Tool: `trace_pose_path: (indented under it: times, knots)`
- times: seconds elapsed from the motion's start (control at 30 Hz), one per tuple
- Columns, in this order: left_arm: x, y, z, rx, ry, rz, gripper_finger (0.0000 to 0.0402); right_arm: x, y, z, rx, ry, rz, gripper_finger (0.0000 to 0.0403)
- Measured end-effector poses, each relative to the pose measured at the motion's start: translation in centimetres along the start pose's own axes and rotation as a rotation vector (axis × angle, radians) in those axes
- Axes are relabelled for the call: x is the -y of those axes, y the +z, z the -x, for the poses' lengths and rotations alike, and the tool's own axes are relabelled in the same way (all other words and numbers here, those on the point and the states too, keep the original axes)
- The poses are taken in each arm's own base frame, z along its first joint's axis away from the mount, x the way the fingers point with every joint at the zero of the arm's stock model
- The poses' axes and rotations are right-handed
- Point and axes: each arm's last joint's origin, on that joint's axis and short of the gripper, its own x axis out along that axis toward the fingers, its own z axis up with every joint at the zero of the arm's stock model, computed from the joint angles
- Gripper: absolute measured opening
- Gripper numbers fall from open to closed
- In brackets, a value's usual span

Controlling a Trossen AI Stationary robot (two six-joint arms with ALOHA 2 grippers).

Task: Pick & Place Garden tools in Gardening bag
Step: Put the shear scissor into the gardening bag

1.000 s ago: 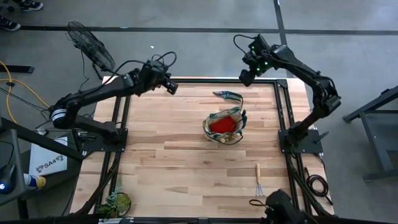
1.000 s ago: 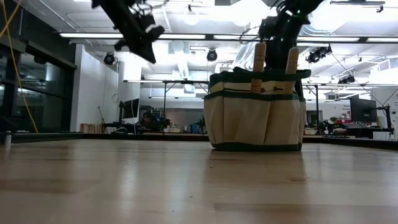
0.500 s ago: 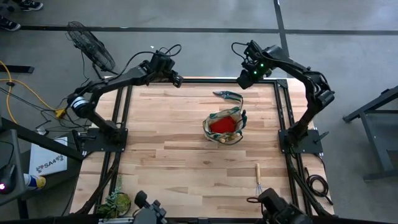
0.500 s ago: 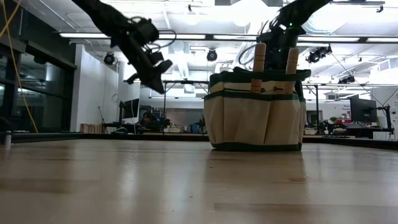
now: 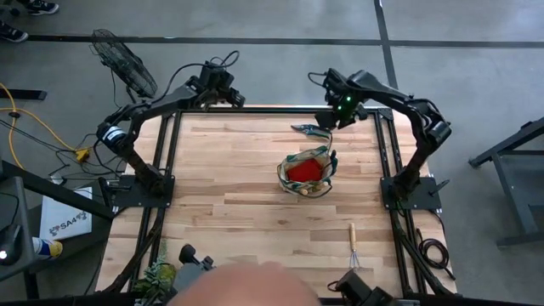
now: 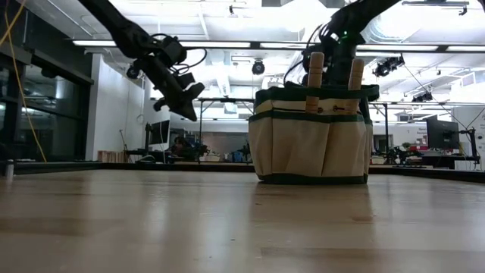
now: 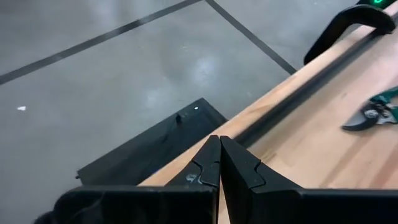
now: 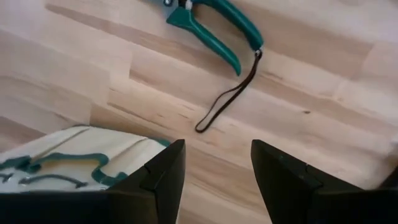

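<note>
Two loose tools were left on the butcher-block table (image 5: 229, 212) in the high view: the green-handled pruner (image 5: 311, 131) at the far edge, just beyond the gardening bag (image 5: 307, 172), and the wooden-handled hand rake (image 5: 353, 243) well apart near the front right corner, while the right gripper (image 5: 328, 121) hovered beside the pruner and the left gripper (image 5: 239, 100) hung over the far left rail; a blurred rounded shape, perhaps a person's head, intruded at the bottom edge, and a leafy plant clump (image 5: 159, 275) sat at the front left corner. In the low view the tan bag (image 6: 311, 136) stood upright on the smooth wood with two wooden handles (image 6: 315, 80) poking from its pockets, a workshop with ceiling lights and desks behind it. The left wrist view showed that arm's fingers (image 7: 239, 168) pressed together on nothing above the table's edge and the grey concrete floor. The right wrist view showed its fingers (image 8: 163, 171) partly open and empty, the pruner (image 8: 214, 23) and its dark wrist loop (image 8: 229, 99) lying flat beyond them, the bag's rim (image 8: 81, 152) close by. The risk, as I judged it, was that a descent so near the bag would snag its trim or catch only the cord, dragging the pruner off the far edge.
</note>
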Motion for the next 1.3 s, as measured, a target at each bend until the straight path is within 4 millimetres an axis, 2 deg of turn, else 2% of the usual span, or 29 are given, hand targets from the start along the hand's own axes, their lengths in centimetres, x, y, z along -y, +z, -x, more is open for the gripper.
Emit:
trace_pose_path:
  times: [0.2,0.3,0.6,0.87,1.07,1.3]
  knots:
    - [-1.2,0.1,0.0,0.010,0.020,0.011,0.0000,-0.1,-1.3,-4.4,-0.038,-0.002,-0.097,0.0176]
    - [-1.2,0.3,0.0,0.027,0.020,0.009,0.0000,0.2,-1.5,-6.1,-0.022,0.004,-0.139,0.0176]
    - [-1.1,0.3,0.0,0.024,-0.008,0.007,0.0000,1.2,-1.8,-9.5,0.088,-0.002,-0.242,0.0176]
    - [-1.1,0.3,0.0,0.024,-0.007,-0.018,0.0000,2.1,-2.4,-11.2,0.120,-0.033,-0.271,0.0176]
    - [-1.1,0.3,0.0,0.024,-0.006,-0.018,0.0000,2.1,-2.2,-11.6,0.160,0.004,-0.296,0.0176]
    - [-1.1,0.3,0.0,0.024,-0.006,-0.018,0.0000,2.6,-2.6,-12.2,0.175,-0.043,-0.301,0.0176]
